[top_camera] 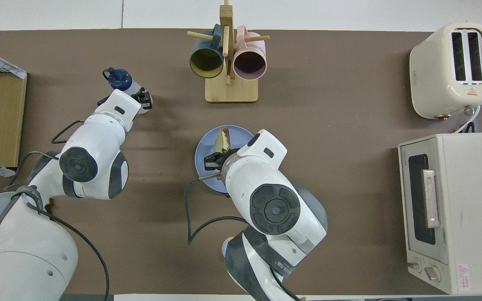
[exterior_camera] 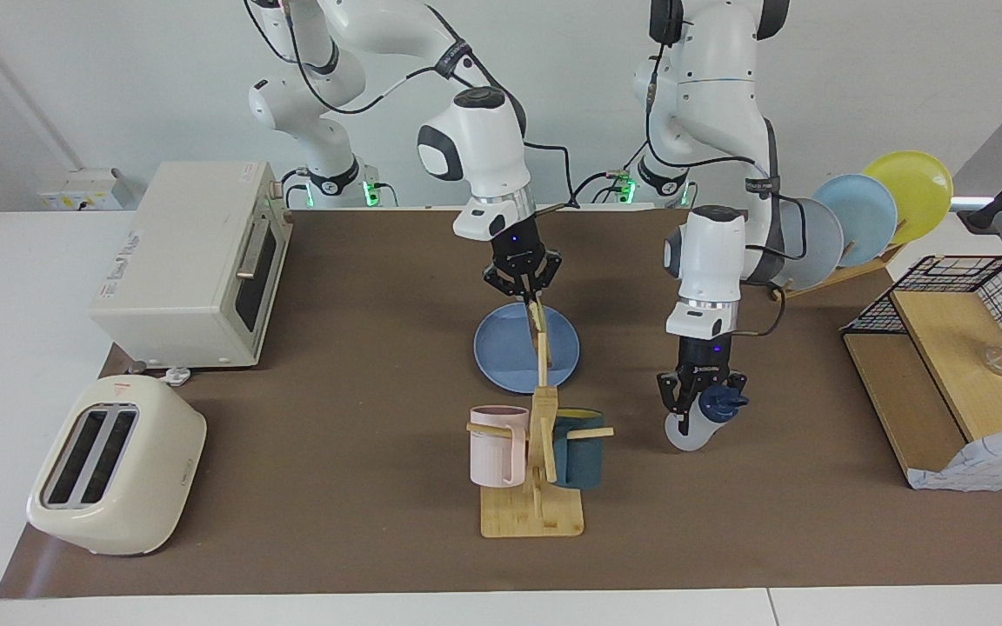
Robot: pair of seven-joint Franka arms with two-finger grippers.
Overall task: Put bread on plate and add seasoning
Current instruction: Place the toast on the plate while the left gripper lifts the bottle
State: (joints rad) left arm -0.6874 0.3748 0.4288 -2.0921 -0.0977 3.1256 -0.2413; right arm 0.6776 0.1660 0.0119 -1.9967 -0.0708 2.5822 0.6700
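Note:
The blue plate (exterior_camera: 505, 352) (top_camera: 204, 154) lies mid-table. Over it the bread (exterior_camera: 537, 323) (top_camera: 224, 139) hangs on edge from my right gripper (exterior_camera: 524, 291) (top_camera: 221, 158), which is shut on the slice's top. I cannot tell whether its lower edge touches the plate. Toward the left arm's end, the seasoning (exterior_camera: 699, 424) (top_camera: 124, 82), a whitish bottle with a navy cap, sits tilted in my left gripper (exterior_camera: 698, 407) (top_camera: 139, 99), which is shut on its body.
A wooden mug rack (exterior_camera: 533, 513) with a pink and a dark mug stands just past the plate, away from the robots. An oven (exterior_camera: 192, 261) and a toaster (exterior_camera: 114, 465) fill the right arm's end. A plate rack (exterior_camera: 858, 217) and a shelf (exterior_camera: 945, 374) stand at the left arm's end.

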